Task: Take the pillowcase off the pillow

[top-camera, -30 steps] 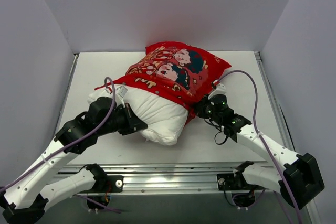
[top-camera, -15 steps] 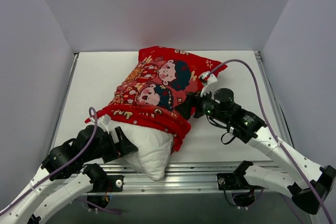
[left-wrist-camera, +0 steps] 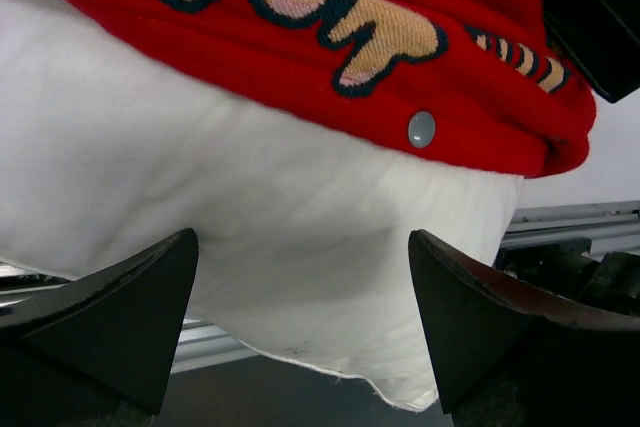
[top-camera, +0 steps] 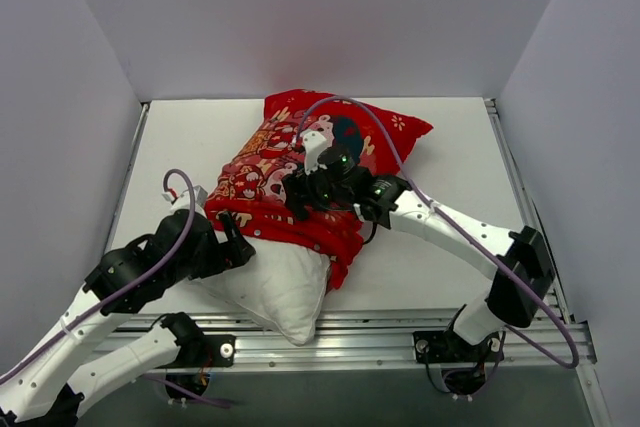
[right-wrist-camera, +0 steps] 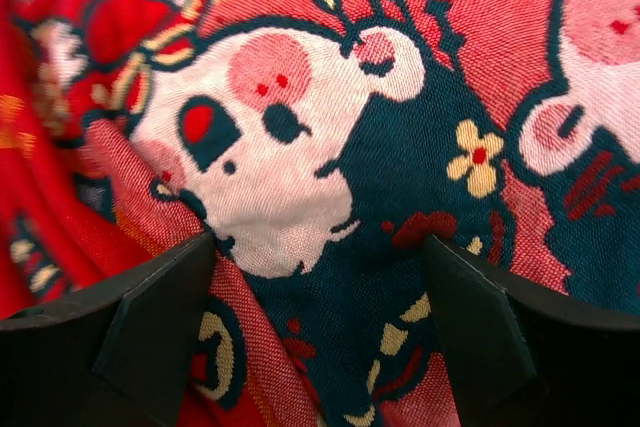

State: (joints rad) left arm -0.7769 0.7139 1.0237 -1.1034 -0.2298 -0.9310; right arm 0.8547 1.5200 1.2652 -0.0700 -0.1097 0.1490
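The red pillowcase with its cartoon print lies slantwise on the table and covers the far part of the white pillow. The pillow's bare near end sticks out below the bunched red hem, which carries a snap stud. My left gripper stands open at the pillow's left side, and its wrist view shows the jaws wide apart with white fabric just beyond them. My right gripper hovers open over the pillowcase top, jaws spread above a printed face; whether they touch the cloth is unclear.
The pillow's near corner hangs over the metal rail at the table's front edge. White walls close in the table on the left, back and right. The right arm's cable arcs above the pillowcase.
Both grippers have opened. The pillow and pillowcase slid toward the near edge with the left arm. The right arm let go of the pillowcase edge and swung left over its top.
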